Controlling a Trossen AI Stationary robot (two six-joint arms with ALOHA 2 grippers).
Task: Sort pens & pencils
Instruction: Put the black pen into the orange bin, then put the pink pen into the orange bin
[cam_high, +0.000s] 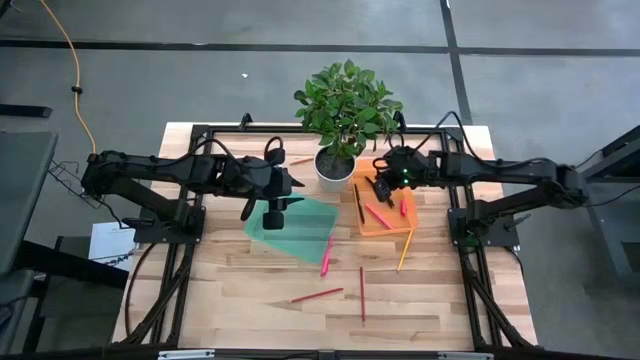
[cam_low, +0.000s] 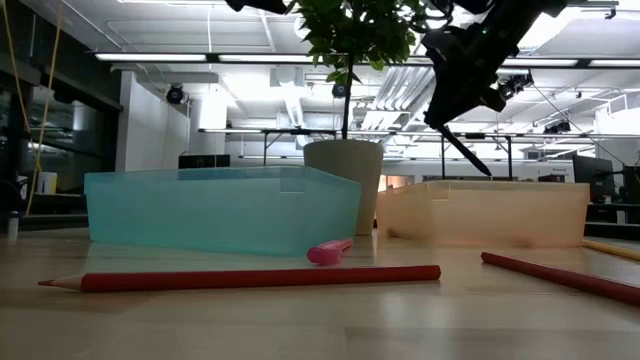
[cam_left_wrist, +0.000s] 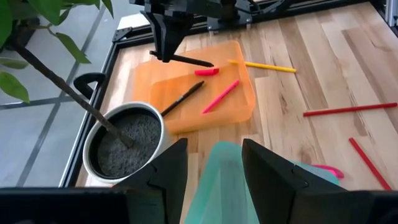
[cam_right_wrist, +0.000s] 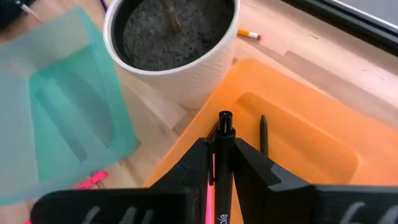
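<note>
My right gripper (cam_high: 383, 187) hangs over the orange tray (cam_high: 388, 228), shut on a black pen (cam_right_wrist: 224, 140). Another black pen (cam_left_wrist: 182, 99) and two pink pens (cam_left_wrist: 219, 96) lie in that tray. My left gripper (cam_left_wrist: 213, 163) is open above the teal tray (cam_high: 300, 235) and holds nothing. A pink pen (cam_high: 327, 255) rests on the table with its upper end at the teal tray's edge. Red pencils (cam_high: 317, 295) (cam_high: 362, 293) and a yellow one (cam_high: 404, 250) lie flat on the wood. My right gripper pinches the black pen between its two fingers (cam_right_wrist: 198, 163), coming from above and pointing down at a slant. The pen lies across the fingers and its ends stick out on either side of them. It is lifted clear and hangs slanted (cam_low: 465, 150) above the orange tray.
A potted plant in a white pot (cam_high: 335, 168) stands between the two trays at the far side. One more pencil (cam_right_wrist: 249, 33) lies behind the pot. A black frame (cam_high: 190, 235) borders the table. Bare wood stretches along the near edge around the loose pencils.
</note>
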